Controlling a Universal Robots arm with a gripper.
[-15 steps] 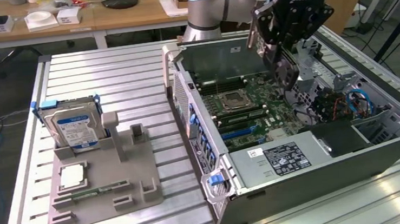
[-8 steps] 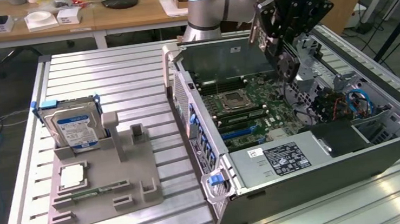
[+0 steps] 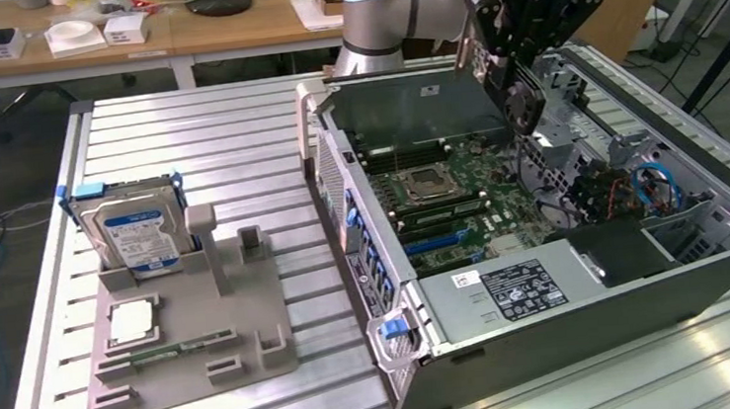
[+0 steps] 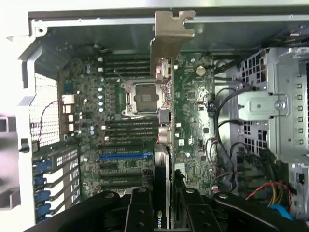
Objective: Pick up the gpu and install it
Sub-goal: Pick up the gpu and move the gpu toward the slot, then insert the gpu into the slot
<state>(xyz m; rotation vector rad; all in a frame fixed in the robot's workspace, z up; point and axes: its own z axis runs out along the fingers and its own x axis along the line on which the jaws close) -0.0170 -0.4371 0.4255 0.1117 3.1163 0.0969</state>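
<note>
- The gpu (image 3: 519, 102), a thin, dark-edged circuit card, hangs on edge at about one o'clock in the exterior view, clamped in the gripper (image 3: 513, 65).
- It is held above the open computer case (image 3: 550, 347), over the green motherboard (image 3: 469, 185) and not seated in any slot.
- In the wrist view the gpu (image 4: 164, 116) shows edge-on. Its silver metal bracket (image 4: 171, 36) is at the end farthest from the gripper (image 4: 162, 200).

At 1 o'clock in the exterior view the robot arm (image 3: 382, 10) is cut by the picture's edge, and the gripper (image 3: 507, 58) covers the upper part of the gpu (image 3: 525, 101). At 9 o'clock the gray holder (image 3: 161, 282) hides the lower end of the hard drive (image 3: 138, 224). The wrist view meets the gpu edge-on, so its face is hidden.
</note>
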